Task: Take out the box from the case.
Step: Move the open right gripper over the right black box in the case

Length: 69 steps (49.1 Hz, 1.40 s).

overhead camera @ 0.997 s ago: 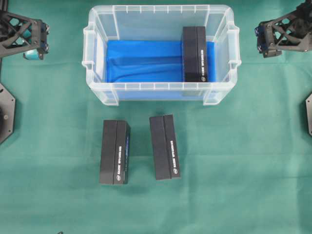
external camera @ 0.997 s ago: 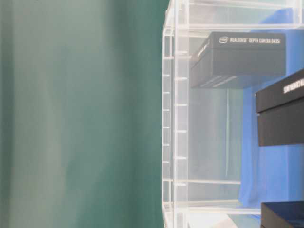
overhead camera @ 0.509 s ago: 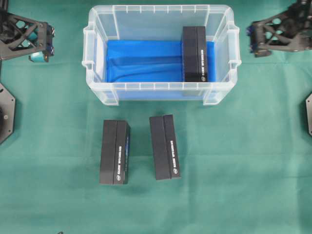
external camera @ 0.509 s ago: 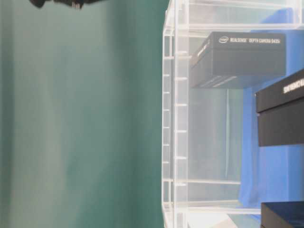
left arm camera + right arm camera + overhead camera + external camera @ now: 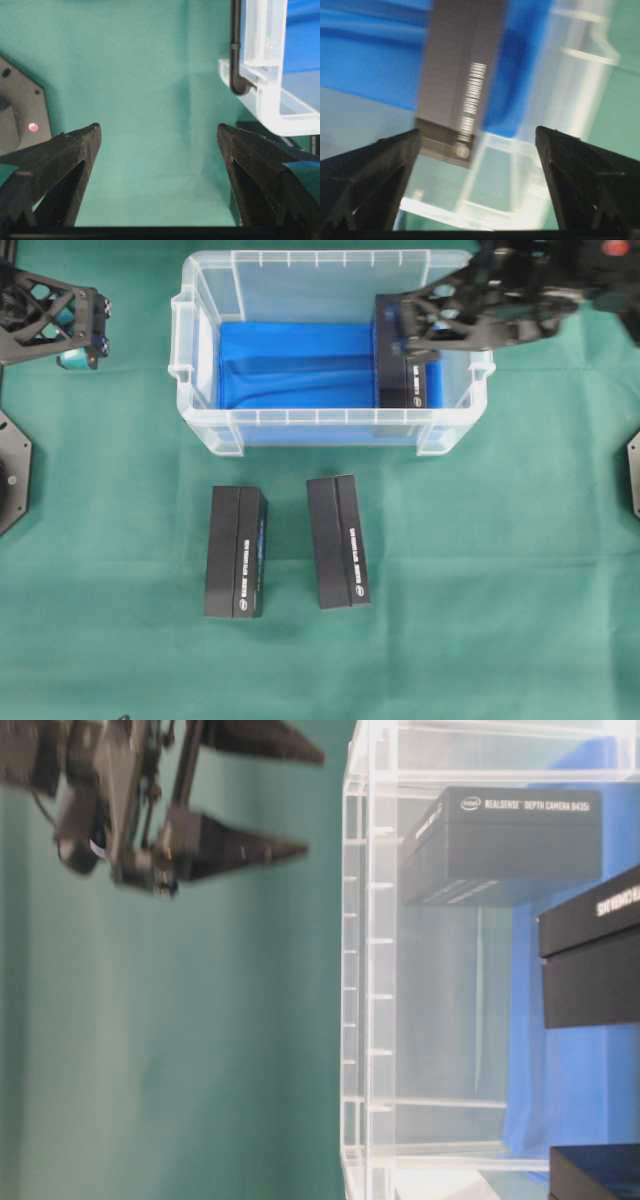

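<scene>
The large clear plastic rectangular case (image 5: 200, 350) with blue cloth lining is sitting on the green cloth-covered table (image 5: 480, 570), holding the black rectangular cardboard box (image 5: 412, 390) at its right end, while the right gripper (image 5: 405, 328) is hanging wide open and empty over it and the left gripper (image 5: 157, 137) is gaping empty beside the case.

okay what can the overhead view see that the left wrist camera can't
Only the overhead view shows the right gripper open above the box in the case, plus two boxes on the green cloth. Only the left wrist view shows the left gripper open, from between its fingers. Both show the case's corner and the cloth.
</scene>
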Available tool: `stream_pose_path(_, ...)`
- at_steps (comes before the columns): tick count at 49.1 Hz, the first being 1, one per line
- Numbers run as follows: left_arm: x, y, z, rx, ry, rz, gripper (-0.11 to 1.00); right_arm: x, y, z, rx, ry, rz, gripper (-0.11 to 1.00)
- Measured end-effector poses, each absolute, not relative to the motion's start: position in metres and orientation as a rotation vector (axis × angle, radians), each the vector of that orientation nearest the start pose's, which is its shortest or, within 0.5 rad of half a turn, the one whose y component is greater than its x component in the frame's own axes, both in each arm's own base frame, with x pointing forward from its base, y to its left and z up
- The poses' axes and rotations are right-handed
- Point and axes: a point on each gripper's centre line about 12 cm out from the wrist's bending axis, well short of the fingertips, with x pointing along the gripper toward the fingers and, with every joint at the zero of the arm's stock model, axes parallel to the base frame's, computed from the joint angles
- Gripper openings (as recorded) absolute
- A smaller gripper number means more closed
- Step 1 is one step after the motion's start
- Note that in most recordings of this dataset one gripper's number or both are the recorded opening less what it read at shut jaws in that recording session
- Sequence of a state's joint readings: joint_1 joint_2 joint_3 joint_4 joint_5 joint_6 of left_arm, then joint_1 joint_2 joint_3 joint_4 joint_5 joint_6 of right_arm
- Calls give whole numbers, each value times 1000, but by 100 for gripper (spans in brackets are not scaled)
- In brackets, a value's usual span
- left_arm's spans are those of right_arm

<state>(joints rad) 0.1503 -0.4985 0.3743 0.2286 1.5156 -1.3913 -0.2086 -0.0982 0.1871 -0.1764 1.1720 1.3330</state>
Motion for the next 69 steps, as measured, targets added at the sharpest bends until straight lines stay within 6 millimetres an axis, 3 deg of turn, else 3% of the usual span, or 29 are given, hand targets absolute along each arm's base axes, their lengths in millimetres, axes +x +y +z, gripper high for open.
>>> stream_pose_path(14,213,58,344,-1075,898,1166,98,383,-94,292,1117,871,-1069,93)
stream_pose_path(31,203,56,344,-1081,881,1151,98,381,-94,290,1125,879,-1097,93)
stream_pose_path(69,204,56,343,-1079,885,1152,98,381,-94,290,1124,880,-1101,93)
